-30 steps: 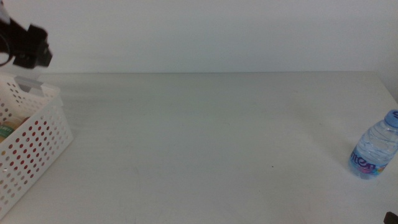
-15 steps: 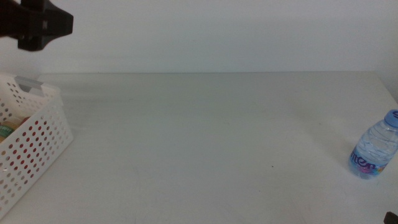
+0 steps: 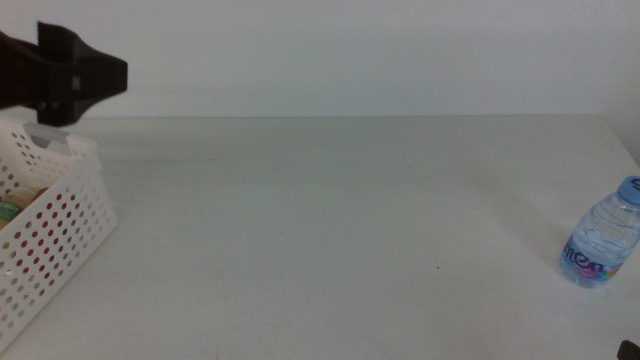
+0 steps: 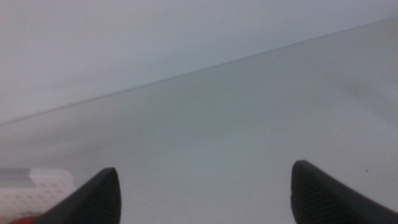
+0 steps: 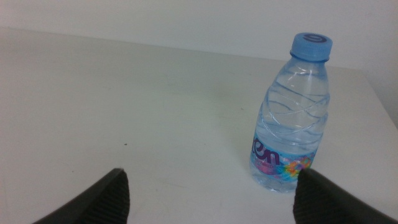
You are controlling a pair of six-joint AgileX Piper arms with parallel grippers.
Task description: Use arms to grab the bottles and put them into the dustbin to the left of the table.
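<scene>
While upright, water bottle (image 5: 291, 115) | beyond right fingers (image 5: 81, 202) | untouched

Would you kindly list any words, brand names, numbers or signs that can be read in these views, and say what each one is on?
Water bottle label: large dark letters, only partly visible, seemingly "en"; the full brand name cannot be read.
Same label in the middle view: too small and blurred to read.
Blue cap: an embossed ring, no text.
Dustbin, table, left gripper, right gripper: no text visible.
</scene>
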